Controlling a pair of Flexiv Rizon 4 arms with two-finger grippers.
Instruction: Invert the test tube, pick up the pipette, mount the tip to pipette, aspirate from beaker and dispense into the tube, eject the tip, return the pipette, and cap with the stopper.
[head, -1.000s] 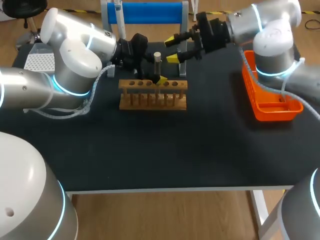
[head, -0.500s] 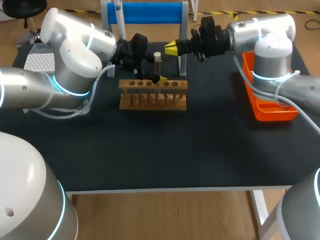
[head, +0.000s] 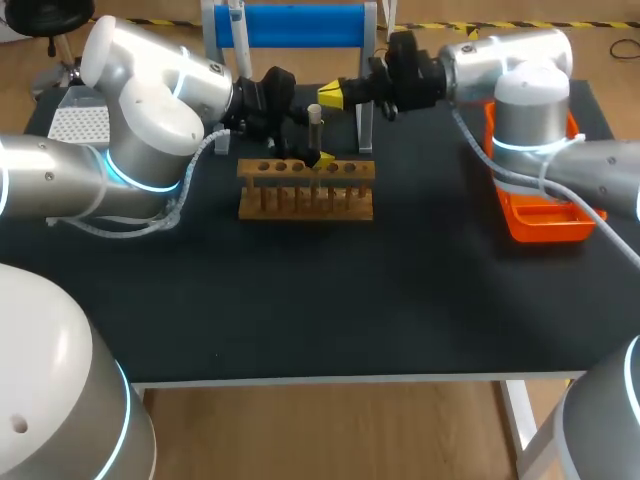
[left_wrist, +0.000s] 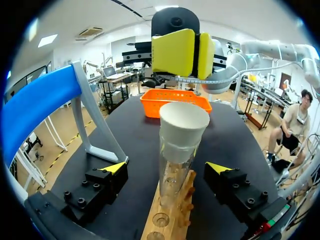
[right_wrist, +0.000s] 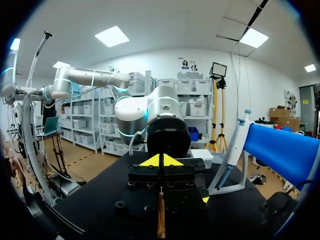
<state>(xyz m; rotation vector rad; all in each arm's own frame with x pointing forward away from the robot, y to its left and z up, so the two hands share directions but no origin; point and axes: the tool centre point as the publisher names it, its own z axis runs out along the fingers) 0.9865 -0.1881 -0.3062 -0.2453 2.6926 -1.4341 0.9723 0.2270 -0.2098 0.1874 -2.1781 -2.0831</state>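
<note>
A glass test tube (head: 315, 128) with a white top end (left_wrist: 183, 124) stands upright in the wooden rack (head: 305, 188). My left gripper (head: 309, 142) is open around the tube. In the left wrist view its fingertips (left_wrist: 114, 168) stand apart on either side of the glass without touching it. My right gripper (head: 331, 95) is shut, empty, level with the table. Its joined yellow tips (left_wrist: 182, 52) hang just above the tube's white top. The right wrist view shows these tips (right_wrist: 161, 160) pressed together, facing my left arm (right_wrist: 160, 117). A pipette (right_wrist: 233, 145) hangs on the blue stand (head: 290, 25).
An orange basket (head: 545, 205) sits at the table's right side, below my right arm. A white tip box (head: 78, 122) lies at the far left behind my left arm. The stand's grey leg (left_wrist: 92, 122) rises close beside the left gripper.
My right gripper has shut and barely moved, staying near the tube's top. The left arm and the tube have stayed where they were.
</note>
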